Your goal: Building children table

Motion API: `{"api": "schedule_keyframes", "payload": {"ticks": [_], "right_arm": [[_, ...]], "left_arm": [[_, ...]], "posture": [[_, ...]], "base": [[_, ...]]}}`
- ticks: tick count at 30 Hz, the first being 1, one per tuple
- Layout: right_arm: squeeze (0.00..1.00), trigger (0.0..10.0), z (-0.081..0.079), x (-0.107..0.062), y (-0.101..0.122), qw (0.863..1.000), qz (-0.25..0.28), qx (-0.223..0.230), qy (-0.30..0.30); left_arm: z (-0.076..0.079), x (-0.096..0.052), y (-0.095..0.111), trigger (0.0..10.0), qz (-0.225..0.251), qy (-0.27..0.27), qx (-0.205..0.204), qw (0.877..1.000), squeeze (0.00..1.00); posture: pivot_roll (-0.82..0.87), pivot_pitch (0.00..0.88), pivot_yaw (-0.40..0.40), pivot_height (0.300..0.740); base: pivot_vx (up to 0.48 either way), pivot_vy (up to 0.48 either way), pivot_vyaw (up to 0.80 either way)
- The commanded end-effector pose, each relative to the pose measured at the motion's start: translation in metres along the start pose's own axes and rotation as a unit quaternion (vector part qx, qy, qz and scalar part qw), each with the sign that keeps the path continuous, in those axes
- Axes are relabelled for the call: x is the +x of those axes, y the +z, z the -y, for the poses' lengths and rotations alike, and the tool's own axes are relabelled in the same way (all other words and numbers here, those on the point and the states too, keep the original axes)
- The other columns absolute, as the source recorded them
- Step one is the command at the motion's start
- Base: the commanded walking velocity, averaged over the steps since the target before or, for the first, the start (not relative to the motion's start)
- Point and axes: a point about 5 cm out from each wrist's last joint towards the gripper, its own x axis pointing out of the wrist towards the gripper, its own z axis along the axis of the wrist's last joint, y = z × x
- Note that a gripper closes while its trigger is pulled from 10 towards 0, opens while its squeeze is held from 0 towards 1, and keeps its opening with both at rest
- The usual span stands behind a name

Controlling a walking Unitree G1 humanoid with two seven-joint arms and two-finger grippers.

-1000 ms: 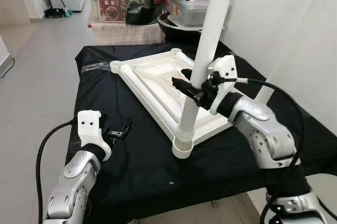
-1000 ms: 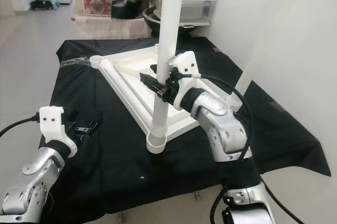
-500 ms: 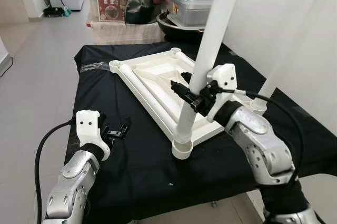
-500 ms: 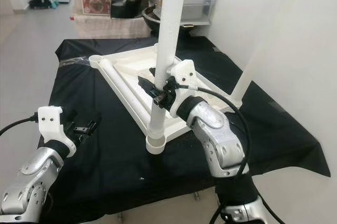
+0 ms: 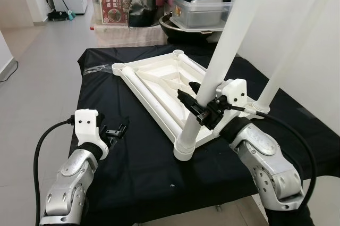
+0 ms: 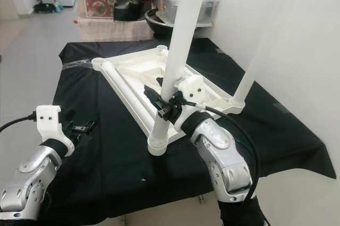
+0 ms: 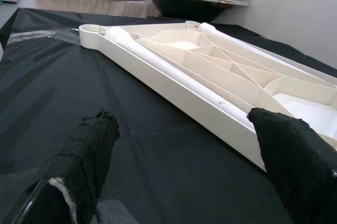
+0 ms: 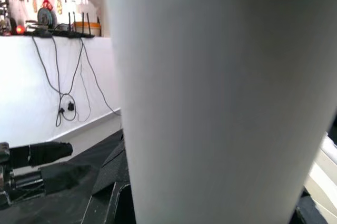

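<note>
Right tool (image 5: 197,110) clamped around tilted white leg (image 5: 218,72) — fingertips poking out past it

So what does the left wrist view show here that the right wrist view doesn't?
Left wrist view: the upturned white tabletop lying flat on the black cloth, a loose white leg resting along its frame, and the left claw open over bare cloth.

Right wrist view: a close white table leg that the right claw grips, plus a white wall with dangling cables.

Shared: white table parts and black cloth.
</note>
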Motion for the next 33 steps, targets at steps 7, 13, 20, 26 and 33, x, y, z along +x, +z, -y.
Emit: {"api": "schedule_keyframes", "payload": {"ticks": [7,13,20,26,33], "right_arm": [[0.0,10.0,-0.007,-0.003,-0.029,0.997,-0.07,0.024,0.005],[0.0,10.0,-0.009,-0.004,-0.029,0.997,-0.073,0.021,0.014],[0.0,10.0,-0.012,-0.017,-0.058,0.983,-0.173,0.037,0.055],[0.0,10.0,0.003,-0.008,-0.056,0.977,-0.173,0.119,0.027],[0.0,10.0,0.019,0.003,-0.052,0.971,-0.159,0.178,-0.012]], "left_arm": [[-0.006,-0.002,-0.003,10.0,-0.011,0.006,0.011,1.0,0.0],[-0.006,-0.002,-0.003,10.0,-0.011,0.009,0.011,1.0,0.0],[-0.006,-0.002,-0.005,10.0,-0.017,0.009,0.011,1.0,0.0],[-0.006,-0.001,-0.007,10.0,-0.022,0.016,0.011,1.0,0.0],[-0.008,-0.002,-0.008,10.0,-0.023,0.025,0.009,0.999,0.0]], "posture": [[0.05,0.0,-0.064,0.74],[0.05,0.0,-0.064,0.74],[0.05,0.0,-0.07,0.74],[0.06,0.0,-0.087,0.74],[0.07,0.0,-0.099,0.74]], "base": [[0.0,0.0,0.0],[0.0,0.0,0.0],[0.0,0.0,0.0],[0.0,0.0,0.0],[0.0,0.0,0.0]]}}
